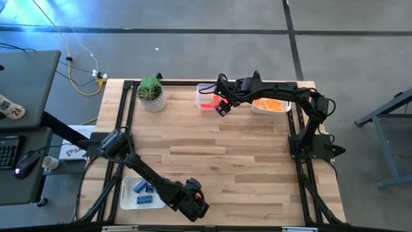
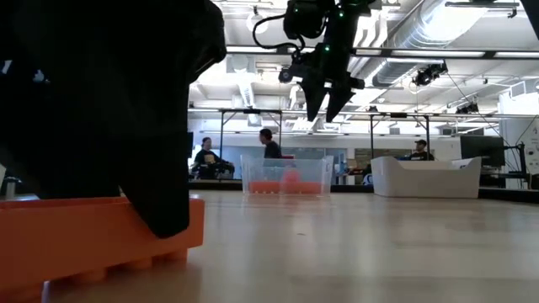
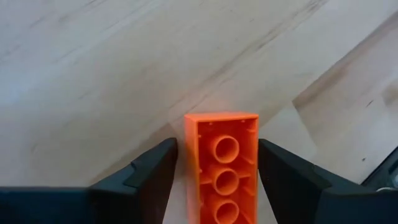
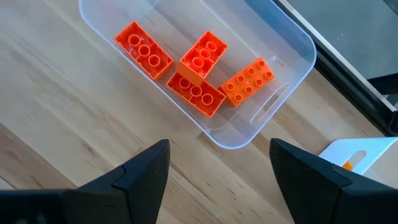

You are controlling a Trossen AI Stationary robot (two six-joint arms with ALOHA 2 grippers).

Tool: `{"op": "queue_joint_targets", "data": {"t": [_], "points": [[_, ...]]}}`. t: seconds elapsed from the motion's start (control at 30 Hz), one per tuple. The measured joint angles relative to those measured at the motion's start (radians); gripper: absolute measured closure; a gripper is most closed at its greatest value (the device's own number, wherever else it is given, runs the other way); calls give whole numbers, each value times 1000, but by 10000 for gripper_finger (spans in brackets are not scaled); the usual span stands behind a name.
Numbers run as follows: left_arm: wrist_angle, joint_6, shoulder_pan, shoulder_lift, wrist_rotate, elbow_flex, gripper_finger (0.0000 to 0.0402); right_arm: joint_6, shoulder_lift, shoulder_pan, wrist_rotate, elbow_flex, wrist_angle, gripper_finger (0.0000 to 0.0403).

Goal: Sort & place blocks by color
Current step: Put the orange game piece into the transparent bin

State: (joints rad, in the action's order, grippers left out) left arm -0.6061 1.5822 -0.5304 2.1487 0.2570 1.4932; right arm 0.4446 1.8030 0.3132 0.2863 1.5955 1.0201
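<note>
Evidently unmarked orange block point(image 3: 222, 163), tabletop point(image 3: 93, 74).

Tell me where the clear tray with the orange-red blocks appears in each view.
High: clear tray at the table's far edge, beside the right gripper.
Low: centre, far across the table, below that gripper.
Left wrist: not in it.
Right wrist: above the open fingers.
Shared landmark: the right gripper.

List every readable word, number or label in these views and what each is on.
"26": on the round tag on the desk left of the table.
"SA...": start of a printed line on the white sheet at the table's left edge; the rest is hidden.
No readable text on the blocks, trays or grippers.
</note>
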Motion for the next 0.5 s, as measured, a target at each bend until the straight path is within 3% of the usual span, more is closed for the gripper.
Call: {"op": "queue_joint_targets", "data": {"t": [0.1,0.33,0.5], "points": [[-11,-33,6,1,-3,0,207,0,0,0,0,0,-1,139],[-22,-155,34,1,-70,-1,293,0,0,0,-1,0,-3,139],[-80,-231,61,-32,-63,-7,294,-33,0,0,-1,0,1,139]]}}
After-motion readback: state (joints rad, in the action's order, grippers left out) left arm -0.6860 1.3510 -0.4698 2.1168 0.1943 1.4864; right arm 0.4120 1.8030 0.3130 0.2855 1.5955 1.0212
